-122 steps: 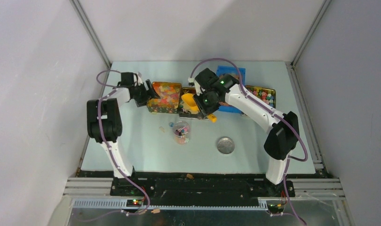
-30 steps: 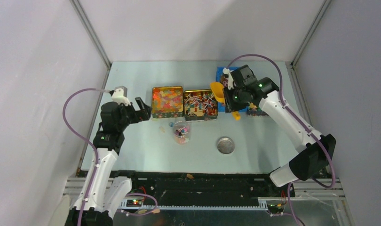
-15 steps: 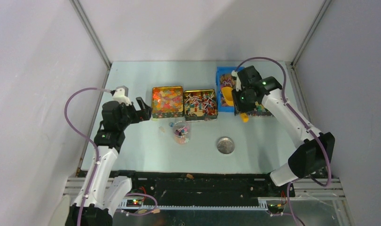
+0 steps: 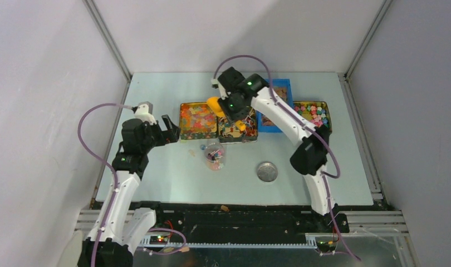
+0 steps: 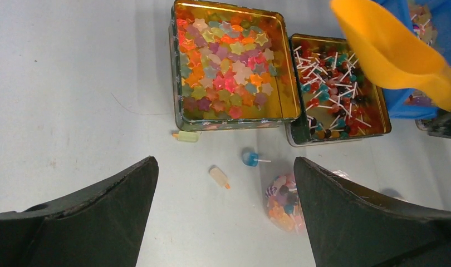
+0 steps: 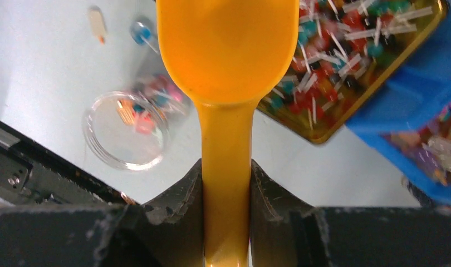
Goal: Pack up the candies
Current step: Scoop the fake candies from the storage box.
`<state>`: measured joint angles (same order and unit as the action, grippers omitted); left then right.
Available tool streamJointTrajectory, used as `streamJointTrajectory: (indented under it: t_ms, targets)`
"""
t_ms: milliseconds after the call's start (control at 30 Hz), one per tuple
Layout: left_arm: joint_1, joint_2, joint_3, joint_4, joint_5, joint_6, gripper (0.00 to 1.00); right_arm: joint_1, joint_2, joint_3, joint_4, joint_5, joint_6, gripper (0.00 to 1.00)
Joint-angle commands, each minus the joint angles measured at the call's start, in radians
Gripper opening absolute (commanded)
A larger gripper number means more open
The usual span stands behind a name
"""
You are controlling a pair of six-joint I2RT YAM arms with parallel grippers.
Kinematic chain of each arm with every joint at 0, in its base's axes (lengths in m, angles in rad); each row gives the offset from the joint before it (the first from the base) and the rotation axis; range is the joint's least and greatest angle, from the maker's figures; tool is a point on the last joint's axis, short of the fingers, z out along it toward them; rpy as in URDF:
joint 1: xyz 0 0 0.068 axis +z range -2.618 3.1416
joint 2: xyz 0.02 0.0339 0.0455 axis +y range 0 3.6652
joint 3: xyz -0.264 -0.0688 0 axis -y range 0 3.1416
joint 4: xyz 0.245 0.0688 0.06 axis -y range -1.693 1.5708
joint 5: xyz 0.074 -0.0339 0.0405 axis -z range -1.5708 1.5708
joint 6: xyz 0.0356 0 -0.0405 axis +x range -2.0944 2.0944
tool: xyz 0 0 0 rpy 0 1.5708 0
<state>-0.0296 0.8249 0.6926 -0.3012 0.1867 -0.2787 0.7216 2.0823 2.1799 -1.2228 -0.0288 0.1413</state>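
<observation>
The candies (image 5: pixel 231 67) sit mostly in containers at the far side of the worktop (image 4: pixel 173 172). Star-shaped jellies fill a gold tin (image 5: pixel 287 78), and white-stick lollipops fill a second tin (image 5: pixel 346 138) touching its right side. More lie in a blue tray (image 4: pixel 283 84) and a further tin (image 4: pixel 311 103). Some are in a clear cup (image 6: pixel 95 139) just in front of the tins, and a few lie loose beside it. The right pincer (image 6: pixel 226 183) is clamped on the handle of an orange scoop (image 6: pixel 229 44) held above the two touching tins. The left pincer (image 5: pixel 224 164) hangs over the worktop with its jaws wide apart and nothing between them. A silver lid (image 4: pixel 266 171) lies right of the cup.
</observation>
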Motion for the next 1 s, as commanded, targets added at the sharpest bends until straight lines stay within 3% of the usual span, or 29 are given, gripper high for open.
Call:
streamJointTrajectory:
  t_ms: [0, 433, 600, 967]
  targets:
    - [0.002, 0.001, 0.021, 0.009, -0.005, 0.013, 1.0, 0.035, 0.121, 0.235, -0.087, -0.023, -0.008, 0.0]
    - [-0.001, 0.037, 0.028, -0.002, -0.001, 0.007, 1.0, 0.07, 0.216, 0.241, -0.071, -0.068, -0.025, 0.0]
    - [-0.001, 0.1, 0.035, 0.018, 0.084, -0.011, 1.0, 0.083, 0.242, 0.242, -0.075, -0.071, -0.049, 0.0]
    - [-0.001, 0.467, 0.365, -0.079, 0.219, -0.064, 0.95, 0.086, 0.296, 0.271, 0.027, -0.171, -0.026, 0.0]
